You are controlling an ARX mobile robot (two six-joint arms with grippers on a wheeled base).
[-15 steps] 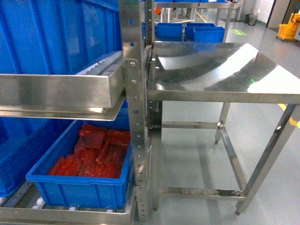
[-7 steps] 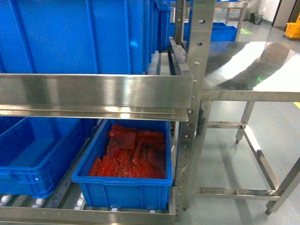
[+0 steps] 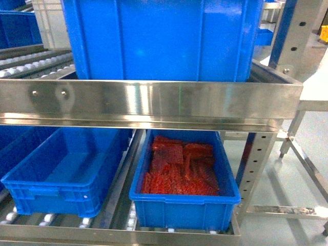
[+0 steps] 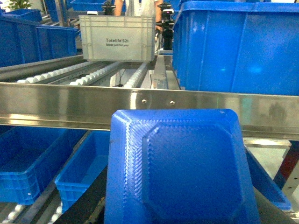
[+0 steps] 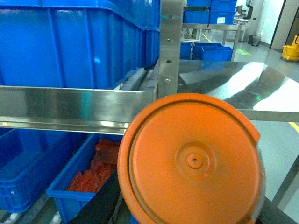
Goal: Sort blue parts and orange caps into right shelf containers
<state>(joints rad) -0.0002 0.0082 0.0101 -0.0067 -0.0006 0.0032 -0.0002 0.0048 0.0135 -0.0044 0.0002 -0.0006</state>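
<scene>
A large crate [image 3: 161, 38] stands on the upper shelf [image 3: 148, 102]. Below it, two lower crates sit side by side on rollers: the left one [image 3: 61, 174] seemingly bare inside, the right one [image 3: 184, 197] holding a pile of parts [image 3: 179, 171].

A blue part [image 4: 180, 170], a ribbed square-cornered plastic piece, fills the left wrist view close up. An orange cap [image 5: 191, 161], round with concentric rings, fills the right wrist view. Lower-shelf blue crates: one [image 3: 184, 202] holds red pieces; its left neighbour [image 3: 56, 189] shows nothing inside.
</scene>
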